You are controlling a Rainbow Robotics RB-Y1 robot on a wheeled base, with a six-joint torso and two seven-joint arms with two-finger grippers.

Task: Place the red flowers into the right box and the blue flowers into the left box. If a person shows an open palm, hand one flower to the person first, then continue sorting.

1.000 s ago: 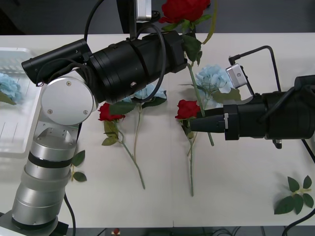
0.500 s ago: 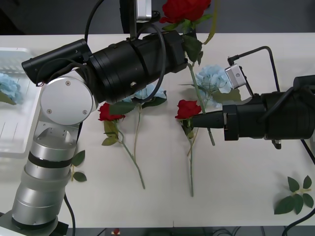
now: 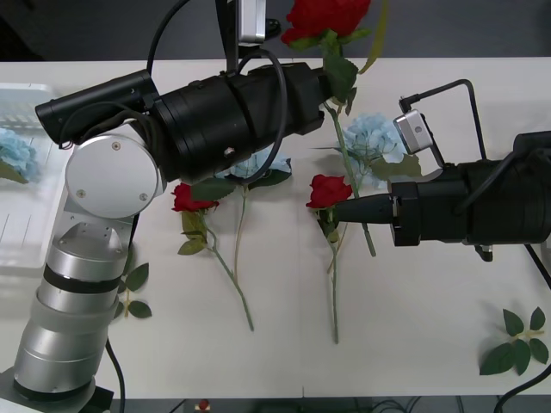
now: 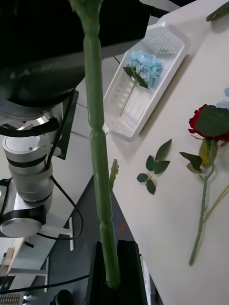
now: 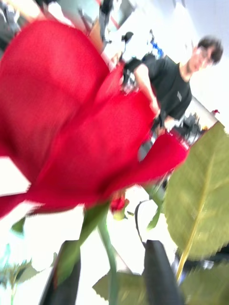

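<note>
1. Your left claw (image 5: 112, 276) sits at the far middle of the desk (image 3: 413, 310), raised, opening around the upper stem of a red rose (image 3: 325, 15) just under the bloom.
2. Your right claw (image 4: 114, 271) reaches in from the right and is clamped on the lower part of that same rose's stem; in the right wrist view the green stem runs straight up from between its black fingers (image 4: 131, 267).
3. Two more red roses lie flat on the desk: one (image 3: 188, 198) left of centre, one (image 3: 328, 189) at centre, just beside your right claw's tip.
4. Pale-blue hydrangeas lie beyond them: one (image 3: 372, 138) right of centre, another (image 3: 254, 163) partly hidden under your left arm.
5. The left box (image 3: 26, 249) sits at the desk's left edge with one blue hydrangea (image 3: 15, 153) inside.
6. Loose leaf sprigs lie near the left (image 3: 133, 292) and at the right front corner (image 3: 516, 342).
</note>
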